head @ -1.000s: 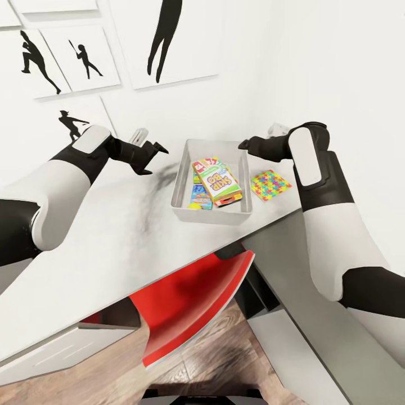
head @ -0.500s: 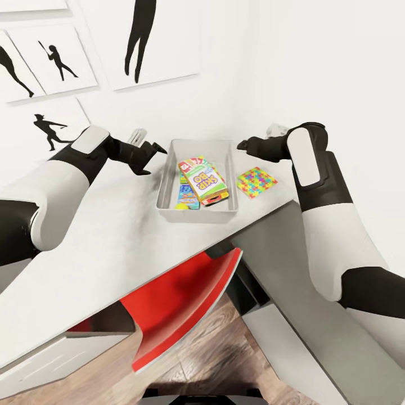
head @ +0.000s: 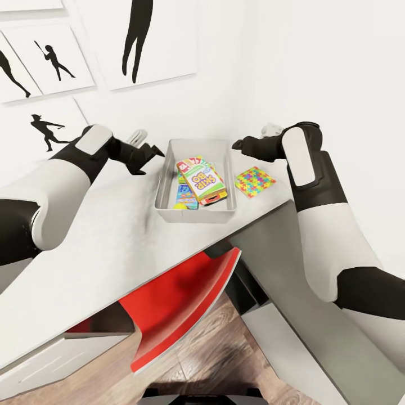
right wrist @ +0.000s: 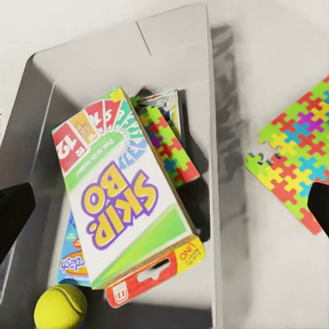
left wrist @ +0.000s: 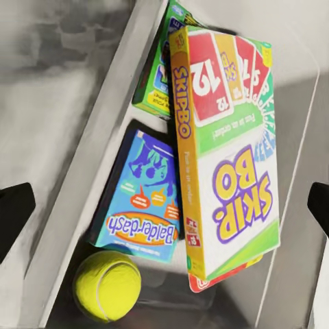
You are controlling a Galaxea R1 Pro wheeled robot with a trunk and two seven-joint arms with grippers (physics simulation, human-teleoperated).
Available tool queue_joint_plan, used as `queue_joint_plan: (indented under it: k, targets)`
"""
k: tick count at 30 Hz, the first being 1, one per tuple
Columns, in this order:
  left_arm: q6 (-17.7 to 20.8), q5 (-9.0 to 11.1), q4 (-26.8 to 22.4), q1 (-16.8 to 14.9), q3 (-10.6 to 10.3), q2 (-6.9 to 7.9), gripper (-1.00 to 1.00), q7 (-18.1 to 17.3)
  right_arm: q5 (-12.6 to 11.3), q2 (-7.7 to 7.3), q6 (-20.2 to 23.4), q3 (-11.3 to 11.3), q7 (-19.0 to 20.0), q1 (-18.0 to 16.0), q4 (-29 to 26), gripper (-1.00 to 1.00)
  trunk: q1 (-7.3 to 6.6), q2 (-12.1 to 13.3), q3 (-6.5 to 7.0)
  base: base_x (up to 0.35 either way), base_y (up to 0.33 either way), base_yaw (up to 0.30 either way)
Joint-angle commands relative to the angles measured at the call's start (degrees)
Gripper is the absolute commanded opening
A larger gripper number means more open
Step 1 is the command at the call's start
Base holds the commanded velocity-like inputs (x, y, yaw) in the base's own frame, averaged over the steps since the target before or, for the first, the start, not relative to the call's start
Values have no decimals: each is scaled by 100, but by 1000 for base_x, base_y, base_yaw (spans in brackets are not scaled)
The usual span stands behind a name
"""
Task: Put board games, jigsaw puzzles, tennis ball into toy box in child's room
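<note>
Showing a corner of the child's room: white walls (head: 315,67) bearing black silhouette pictures of ball players (head: 143,39), wood-plank floor (head: 225,360) below. Spanning the view, a long desk (head: 112,247) with a pale, faintly marbled grey-white top, a dark grey side panel (head: 287,281) and white drawers (head: 50,354); tucked beneath, a red chair (head: 180,309).

Resting on the desk near its far end, the light-grey toy box (head: 164,185), sloped walls and rim visible. Lying inside: the Skip-Bo game box (head: 202,181) tilted across the top of the pile; a teal-blue game box (left wrist: 140,199) flat on the bottom along one long wall; a green-edged game box (left wrist: 161,82) partly hidden under the Skip-Bo; one jigsaw puzzle (right wrist: 168,147) wedged beneath the Skip-Bo, leaning against it; the tennis ball (left wrist: 107,284) in a near corner, just beside the teal-blue box.

Lying flat on the bare desk just beside the toy box, on the right: the second jigsaw puzzle (head: 254,181), apart from the wall of the box.

Hovering above the desk to the left of the toy box: left claw (head: 149,153), fingers spread, grasping nothing. Hovering beyond the outside puzzle, near the box's far right corner: right claw (head: 239,144), likewise released and carrying nothing.
</note>
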Motion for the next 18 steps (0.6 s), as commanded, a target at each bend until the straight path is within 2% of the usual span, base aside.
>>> queue_joint_plan:
  k: [1, 12, 18]
  targets:
    - [14, 13, -9, 2, -33, 8, 100, 40, -55, 23, 11, 4, -61, -5, -3, 100, 3, -10, -9, 0, 0, -6]
    - [7, -149, -23, 17, -34, -20, 100, 35, -48, 222, -9, -21, -63, -2, 48, 100, 3, -10, -9, 0, 0, -3]
    - [2, -170, -84, 4, -37, -70, 100, 34, -47, 256, -13, -30, -56, 0, 70, 100, 3, -10, -9, 0, 0, 0]
